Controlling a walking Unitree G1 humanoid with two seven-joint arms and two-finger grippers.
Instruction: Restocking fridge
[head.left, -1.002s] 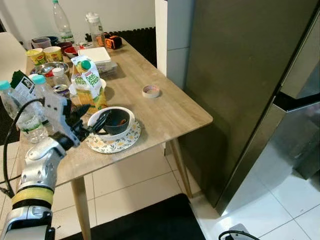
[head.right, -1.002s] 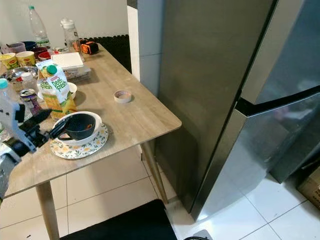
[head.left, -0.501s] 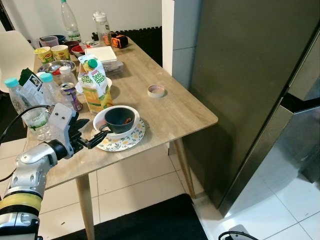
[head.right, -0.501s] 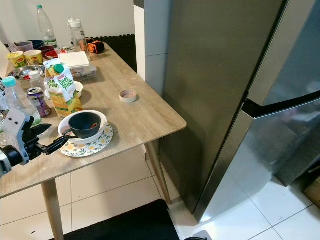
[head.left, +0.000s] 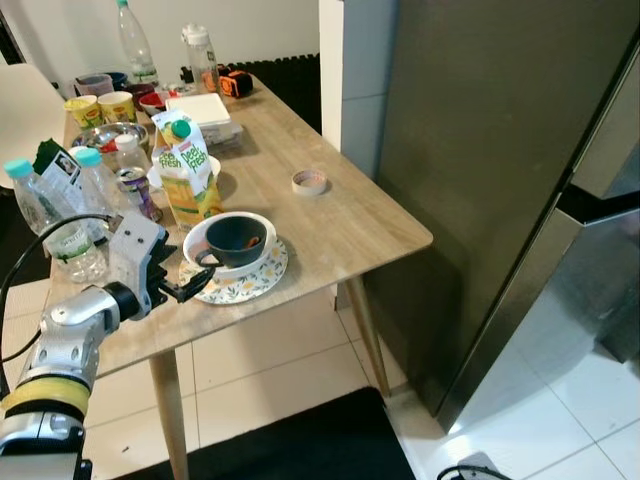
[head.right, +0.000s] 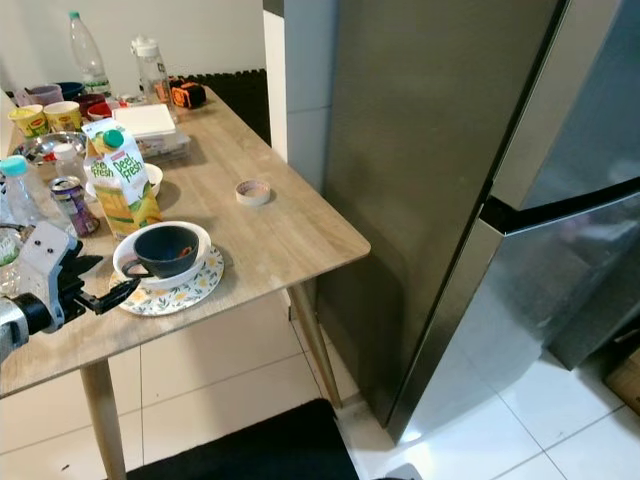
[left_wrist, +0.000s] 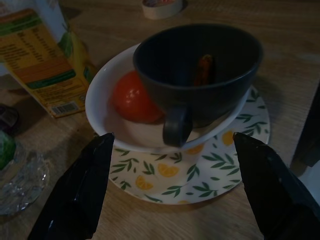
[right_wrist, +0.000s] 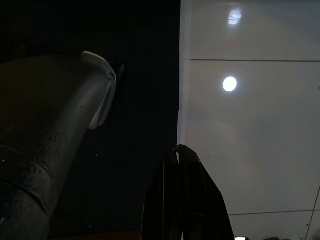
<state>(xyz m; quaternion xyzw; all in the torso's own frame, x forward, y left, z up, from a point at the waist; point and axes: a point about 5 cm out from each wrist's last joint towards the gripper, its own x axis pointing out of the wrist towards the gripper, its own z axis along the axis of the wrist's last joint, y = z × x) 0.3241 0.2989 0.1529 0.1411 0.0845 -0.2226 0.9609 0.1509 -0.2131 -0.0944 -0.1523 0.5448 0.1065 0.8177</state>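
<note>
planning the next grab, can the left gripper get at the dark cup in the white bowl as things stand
Probably yes. The left gripper is open at the table's near edge, its fingers aimed at the dark cup, whose handle faces it. Nothing lies between them; the juice carton stands off to the side behind.

A home kitchen.
A tall steel fridge (head.left: 500, 190) stands beside a wooden table (head.left: 340, 225) crowded with a juice carton (head.left: 187, 175), bottles (head.left: 135, 45) and cups (head.left: 100, 106), on tiled floor (head.left: 560, 400).
</note>
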